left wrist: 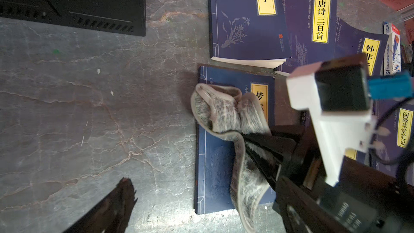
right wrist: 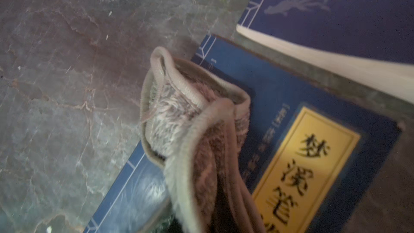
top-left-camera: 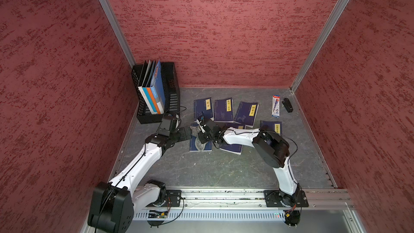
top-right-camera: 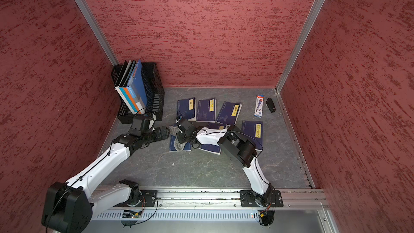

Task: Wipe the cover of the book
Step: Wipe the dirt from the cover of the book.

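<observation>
Right claw point(left wrist: 257, 149) pinching gray cloth point(left wrist: 224, 113), cloth resting on blue book point(left wrist: 212, 171) under it. Left claw point(top-left-camera: 187, 132) hovering wide open just beside cloth, holding nothing.

Cloth point(left wrist: 224, 110) hides book point(left wrist: 215, 171) label's lower characters; right fingers point(left wrist: 275, 141) partly buried in cloth folds.

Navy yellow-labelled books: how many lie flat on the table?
6. Back row: left book, middle book, right book. Fourth book far right. Fifth book under the cloth. Sixth book mostly hidden beneath the right arm; more may be covered.
</observation>
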Controlling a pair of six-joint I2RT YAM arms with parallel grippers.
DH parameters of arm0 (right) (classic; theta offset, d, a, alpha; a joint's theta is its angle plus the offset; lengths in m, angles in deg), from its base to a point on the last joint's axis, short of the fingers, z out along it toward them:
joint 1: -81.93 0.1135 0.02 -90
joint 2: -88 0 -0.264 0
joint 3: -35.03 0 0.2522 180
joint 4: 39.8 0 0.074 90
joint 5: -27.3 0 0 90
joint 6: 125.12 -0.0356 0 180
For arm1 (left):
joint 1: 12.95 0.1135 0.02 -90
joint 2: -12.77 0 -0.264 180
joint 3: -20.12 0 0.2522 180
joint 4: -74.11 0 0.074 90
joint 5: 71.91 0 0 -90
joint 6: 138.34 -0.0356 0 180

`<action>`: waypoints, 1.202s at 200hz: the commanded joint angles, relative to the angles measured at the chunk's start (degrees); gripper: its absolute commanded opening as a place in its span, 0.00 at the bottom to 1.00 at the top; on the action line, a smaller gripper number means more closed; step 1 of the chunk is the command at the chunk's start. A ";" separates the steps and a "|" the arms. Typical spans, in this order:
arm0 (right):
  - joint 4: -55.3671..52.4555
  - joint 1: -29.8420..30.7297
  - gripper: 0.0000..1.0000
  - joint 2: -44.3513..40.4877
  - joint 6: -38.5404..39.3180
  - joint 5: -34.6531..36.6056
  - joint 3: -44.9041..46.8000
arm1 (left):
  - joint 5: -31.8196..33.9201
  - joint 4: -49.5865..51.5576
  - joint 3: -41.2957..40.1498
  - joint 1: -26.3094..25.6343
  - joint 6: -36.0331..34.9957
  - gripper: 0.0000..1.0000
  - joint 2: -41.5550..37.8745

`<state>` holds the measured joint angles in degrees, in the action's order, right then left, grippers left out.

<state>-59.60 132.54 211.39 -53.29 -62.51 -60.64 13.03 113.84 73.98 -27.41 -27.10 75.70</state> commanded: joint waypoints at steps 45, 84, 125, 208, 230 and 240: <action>-4.06 0.34 0.11 -0.26 2.19 -4.16 4.46 | -0.19 -0.03 1.70 0.92 0.35 1.00 -0.87; 1.15 4.76 0.11 -5.77 -0.72 -9.44 14.94 | -0.56 -0.62 1.30 1.87 0.56 1.00 -0.62; 1.11 4.91 0.11 -3.40 -0.85 -6.35 11.67 | -0.94 -0.54 1.34 2.55 0.74 1.00 -0.38; 0.50 -1.13 0.11 9.07 1.38 -7.70 -7.63 | -0.96 1.77 0.86 2.86 2.44 1.00 -3.93; 0.37 -1.13 0.11 8.65 1.63 -10.22 -7.29 | -1.10 1.90 1.01 2.99 2.72 1.00 -4.04; 1.53 -1.04 0.11 7.31 1.39 -11.79 -4.72 | -1.15 1.96 1.03 3.11 2.87 1.00 -4.03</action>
<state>-54.80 131.27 218.50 -52.66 -71.15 -68.62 12.33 114.94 74.18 -24.94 -24.98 72.32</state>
